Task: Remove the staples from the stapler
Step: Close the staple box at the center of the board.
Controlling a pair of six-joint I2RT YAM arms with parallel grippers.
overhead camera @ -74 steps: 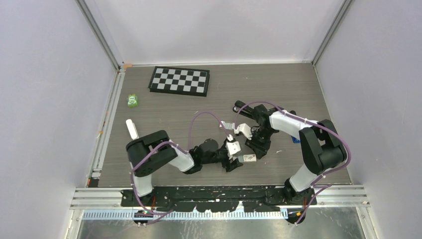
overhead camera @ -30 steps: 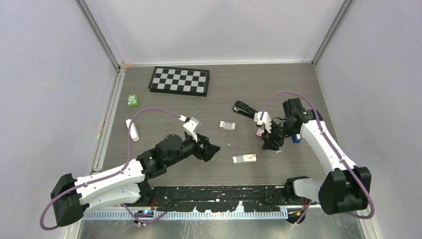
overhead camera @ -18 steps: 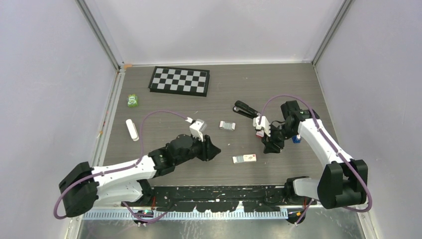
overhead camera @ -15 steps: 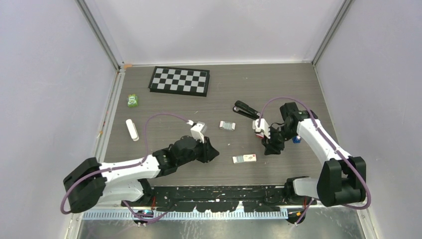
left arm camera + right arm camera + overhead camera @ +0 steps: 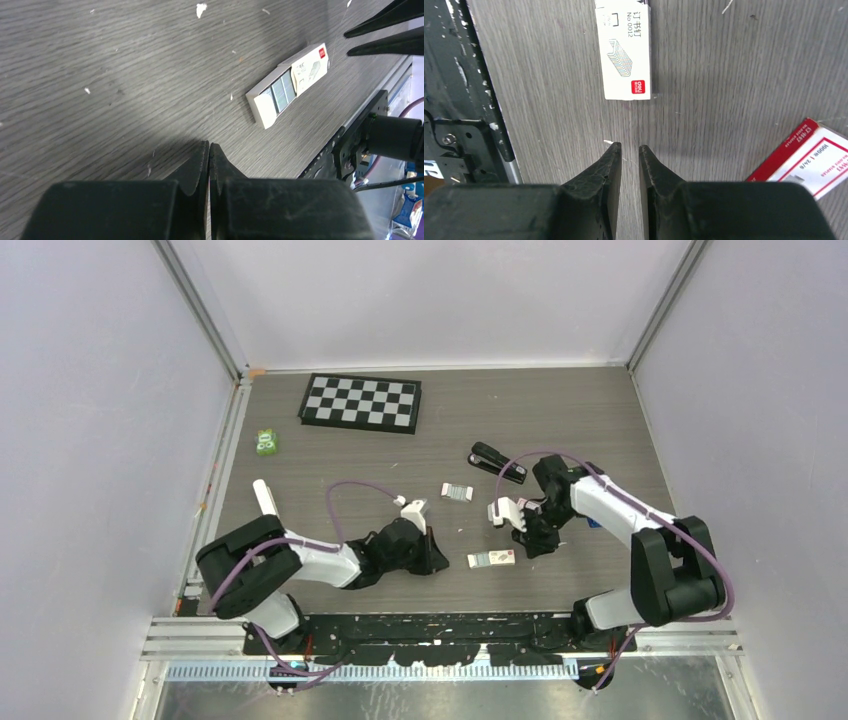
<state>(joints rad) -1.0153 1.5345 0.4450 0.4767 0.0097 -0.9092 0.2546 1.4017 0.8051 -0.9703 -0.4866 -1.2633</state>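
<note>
Down at the bottom of the overhead view, the left gripper [image 5: 208, 145] hangs low over the grey wood-grain table [image 5: 330, 470], fingers pressed tight together, nothing in them. Just to its right lies the flat white cardboard staple box [image 5: 491, 559]. The left wrist view shows its tray slid partly out, with greyish strips in the middle section. Staples, I'd say, though that's a guess.

The right gripper [image 5: 629, 146] sits just to the right of that box, fingers nearly together with a thin gap, pinching nothing. At the lower right of its wrist view is a red-and-white printed staple box [image 5: 806, 160]; what's inside doesn't show.

Further up, centre frame, a small silver-grey ridged block [image 5: 457, 492] lies alone on the table. It may be loose staples; too small to say.

Beyond it, upper centre-right, lies the black desk stapler [image 5: 497, 462], flat, apparently closed, and well apart from both grippers. Whether it holds staples can't be told. Nobody's on it, so I judge the unloading either finished or paused.

Farthest back sits the black-and-white checkerboard [image 5: 360, 402].
</note>
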